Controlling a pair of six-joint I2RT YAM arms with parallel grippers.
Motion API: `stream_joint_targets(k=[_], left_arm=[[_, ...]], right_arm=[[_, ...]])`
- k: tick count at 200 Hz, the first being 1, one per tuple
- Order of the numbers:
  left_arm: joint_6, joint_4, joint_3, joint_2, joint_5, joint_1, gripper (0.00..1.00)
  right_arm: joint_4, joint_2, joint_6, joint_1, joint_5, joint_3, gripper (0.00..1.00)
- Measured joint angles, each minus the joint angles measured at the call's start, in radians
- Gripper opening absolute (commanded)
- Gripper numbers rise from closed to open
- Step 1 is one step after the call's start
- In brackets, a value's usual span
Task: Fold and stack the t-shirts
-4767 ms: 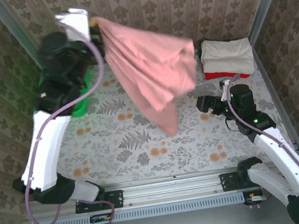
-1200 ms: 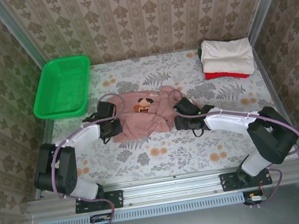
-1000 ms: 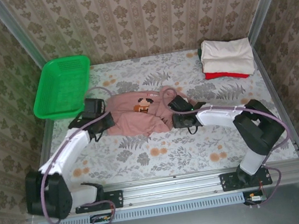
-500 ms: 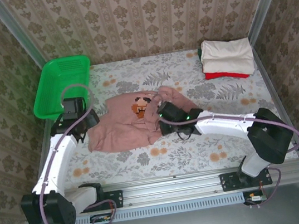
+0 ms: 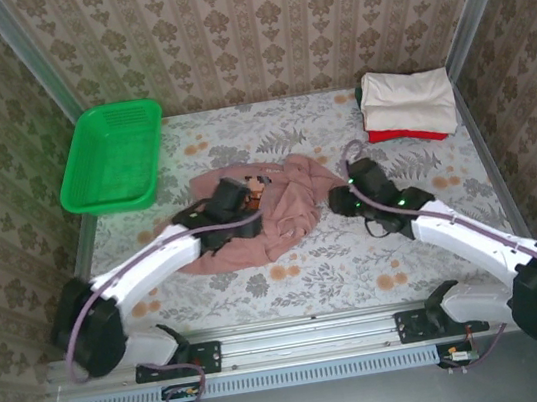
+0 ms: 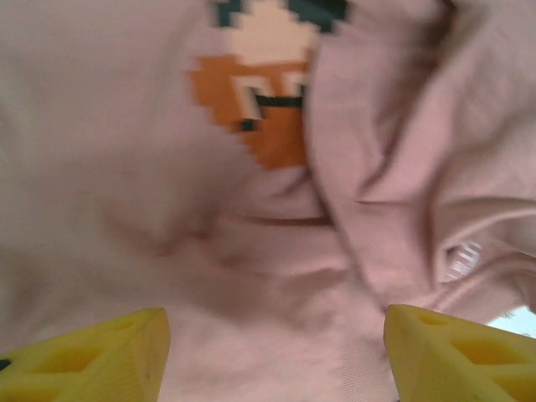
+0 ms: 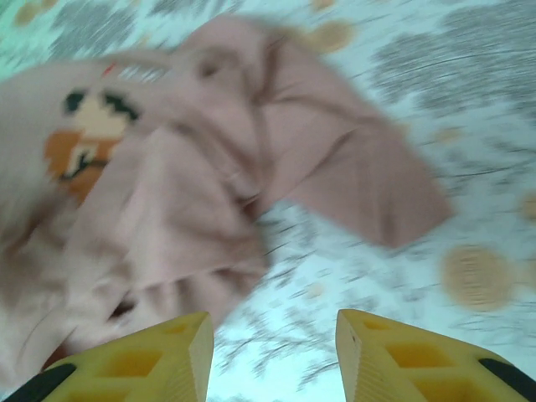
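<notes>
A dusty-pink t-shirt (image 5: 286,214) lies crumpled in the middle of the table, its pixel-figure print (image 6: 268,109) facing up and partly under a fold. My left gripper (image 5: 240,201) hovers over the shirt's middle. Its yellow fingers (image 6: 84,360) stand wide apart, so the left gripper (image 6: 272,360) is open with cloth below and nothing pinched. My right gripper (image 5: 337,201) is just off the shirt's right edge. In its wrist view the right gripper (image 7: 272,352) is open over bare tablecloth, the pink t-shirt (image 7: 167,193) ahead of it. A folded cream t-shirt (image 5: 406,94) rests on a red one (image 5: 395,133) at the back right.
A green mesh basket (image 5: 112,156) stands at the back left. The floral tablecloth (image 5: 358,258) is bare in front of the shirt. Patterned walls and metal rails close in the sides and back.
The left gripper moved from the shirt's left edge to over its middle. The right gripper drew back right, off the cloth. The left jaws have opened, and the shirt lies more bunched.
</notes>
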Motion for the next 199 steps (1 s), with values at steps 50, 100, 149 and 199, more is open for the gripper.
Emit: stream_joint_targets(k=[50, 100, 149, 199], left_arm=[[0.054, 0.048, 0.344, 0.409, -0.071, -0.186, 0.8], [0.066, 0.02, 0.361, 0.532, -0.108, -0.179, 0.04], [0.051, -0.013, -0.004, 0.182, -0.139, -0.106, 0.08], [0.032, -0.011, -0.213, -0.095, -0.089, 0.083, 0.13]], right_arm=[[-0.015, -0.05, 0.0, -0.258, -0.056, -0.092, 0.45], [0.005, -0.049, -0.003, -0.308, -0.142, -0.12, 0.45], [0.04, 0.145, 0.0, -0.21, -0.167, -0.053, 0.44], [0.109, 0.438, 0.033, 0.031, -0.158, 0.158, 0.43]])
